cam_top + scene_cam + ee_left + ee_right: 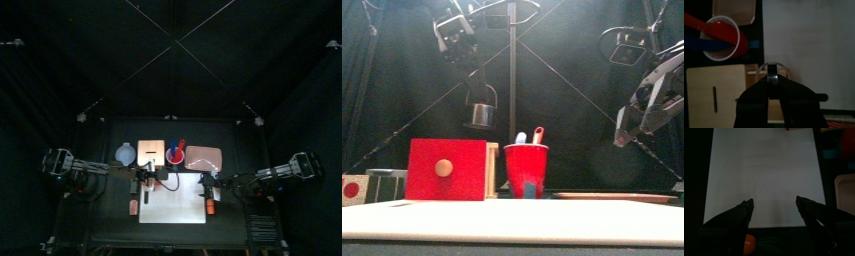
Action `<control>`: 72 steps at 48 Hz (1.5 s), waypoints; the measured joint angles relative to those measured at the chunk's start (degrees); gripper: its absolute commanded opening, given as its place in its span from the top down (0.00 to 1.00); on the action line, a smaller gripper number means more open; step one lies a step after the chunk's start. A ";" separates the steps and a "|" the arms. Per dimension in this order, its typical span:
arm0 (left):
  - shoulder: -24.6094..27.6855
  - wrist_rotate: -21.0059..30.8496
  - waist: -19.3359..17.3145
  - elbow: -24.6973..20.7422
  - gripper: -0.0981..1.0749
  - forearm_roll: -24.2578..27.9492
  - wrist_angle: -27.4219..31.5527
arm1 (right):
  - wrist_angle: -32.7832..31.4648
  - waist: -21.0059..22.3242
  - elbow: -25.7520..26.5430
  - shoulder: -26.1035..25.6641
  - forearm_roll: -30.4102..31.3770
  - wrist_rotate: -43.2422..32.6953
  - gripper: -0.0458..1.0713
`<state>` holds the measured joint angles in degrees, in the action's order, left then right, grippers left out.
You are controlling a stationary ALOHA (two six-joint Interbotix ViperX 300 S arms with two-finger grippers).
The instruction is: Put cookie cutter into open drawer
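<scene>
My left gripper [771, 82] is shut on the cookie cutter [771, 74], a small silvery metal ring held by its arched handle between the jaws. In the front view the cookie cutter [481, 116] hangs high in the left gripper [481, 102], above the red-fronted wooden box [449, 168]. From the left wrist, the tan box [717, 92] lies below the ring, and a strip of its drawer [753, 75] shows beside the jaws, which hide the rest. My right gripper [774, 210] is open over a white sheet [764, 168], with nothing between its jaws.
A red cup [527, 170] holding a blue and a red utensil stands right of the box. A brownish board [202, 157] lies at the back right. The white sheet [174, 205] covers the front of the table. A small orange piece [747, 244] lies near the right gripper.
</scene>
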<state>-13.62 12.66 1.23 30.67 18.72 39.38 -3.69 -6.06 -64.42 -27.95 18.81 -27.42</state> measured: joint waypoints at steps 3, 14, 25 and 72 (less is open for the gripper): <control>-1.23 0.35 -0.79 2.81 0.43 -0.09 -2.72 | 0.00 0.00 0.00 0.00 -0.09 0.00 0.08; -2.55 1.05 -2.99 10.11 0.43 -1.85 -10.72 | 0.00 0.00 0.09 0.00 -0.97 -0.09 0.08; -1.76 1.14 -4.66 13.18 0.43 -2.20 -15.64 | 0.00 0.00 0.09 0.00 -1.41 0.00 0.08; 5.19 1.05 -6.33 14.33 0.28 -1.32 -21.18 | 0.00 -0.18 0.09 0.00 -3.08 0.00 0.08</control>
<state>-8.44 13.71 -5.10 45.00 17.40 18.19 -3.69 -6.24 -64.34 -27.95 15.73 -27.42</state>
